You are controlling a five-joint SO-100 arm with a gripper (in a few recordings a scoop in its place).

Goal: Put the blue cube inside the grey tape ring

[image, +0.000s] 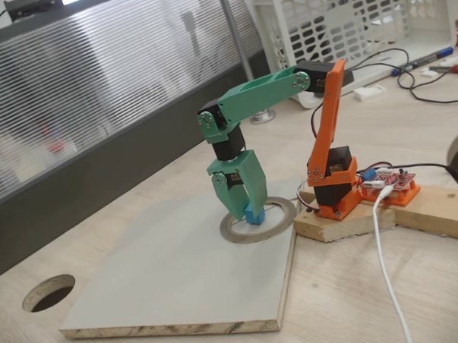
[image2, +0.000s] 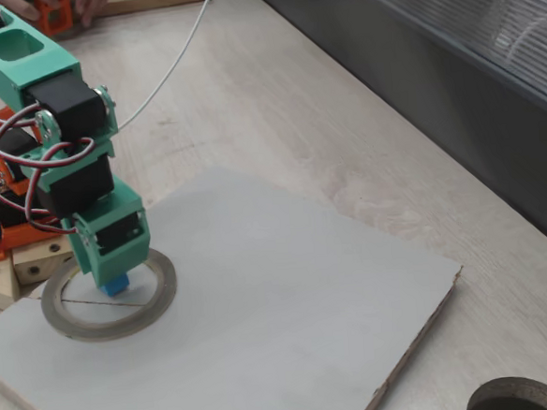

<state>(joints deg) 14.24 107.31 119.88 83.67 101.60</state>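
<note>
— Green fingers [image: 230, 188] first: what are they doing?

— Pinching the blue cube [image: 254, 214] at their tips. The gripper [image2: 115, 272] points straight down, and in both fixed views the cube sits low over the bare patch inside the grey tape ring [image: 282, 219], at or just above the board; I cannot tell whether it touches.

— So the step in hand is the release?

— I judge so. Done well, it means lowering until the cube rests flat on the pale board [image2: 281, 317], spreading the fingers only a little so neither drags it sideways, then lifting straight up. In one view the cube sits near the ring's left inner edge [image: 228, 226], so a nudge that way could ride it onto the tape.

— Anything nearby in the way?

— Not much. The orange base [image: 336, 193] on its wooden blocks [image: 341, 226] stands just beside the ring, with a red circuit board [image: 392, 181] and a white cable [image: 385, 254] beyond. The round hole [image: 49, 293] in the desktop is well apart, off the board's far corner. A grey partition [image2: 452, 70] runs along the desk edge.
</note>
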